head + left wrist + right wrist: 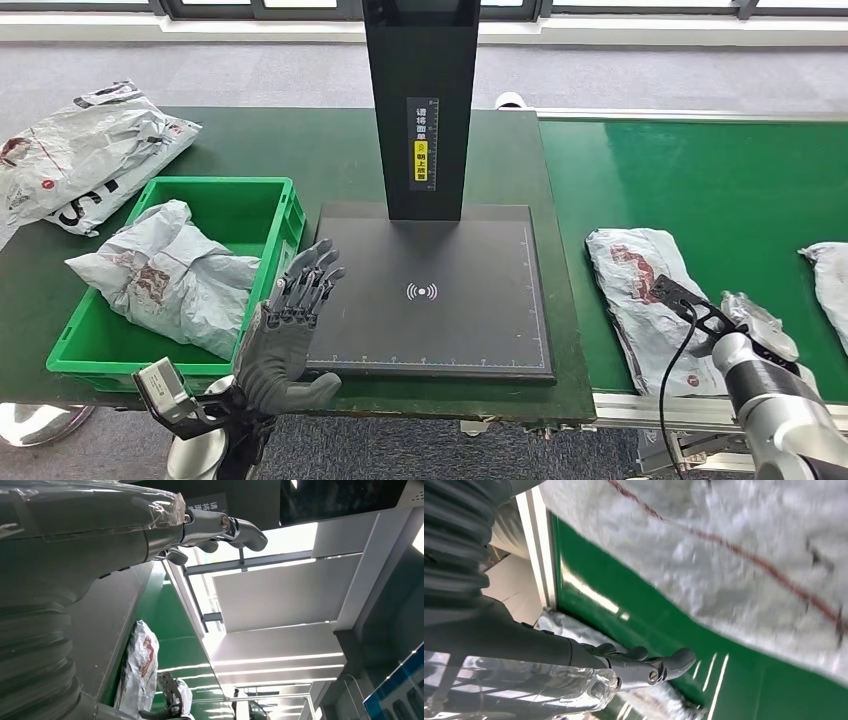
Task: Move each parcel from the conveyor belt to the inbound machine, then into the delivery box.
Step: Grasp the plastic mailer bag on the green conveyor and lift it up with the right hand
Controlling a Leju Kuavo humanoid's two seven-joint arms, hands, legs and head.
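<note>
Crate [268, 196] holds one grey parcel [170, 275]; left hand [290, 330] beside, empty.

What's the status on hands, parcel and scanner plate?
Left hand open, raised beside green delivery box. Right hand over belt parcel, grip unclear. Inbound machine plate bare.

crate [287, 215]: green | belt [720, 180]: green | parcels [640, 290]: grey, red print | scanner plate [440, 250]: black
</note>
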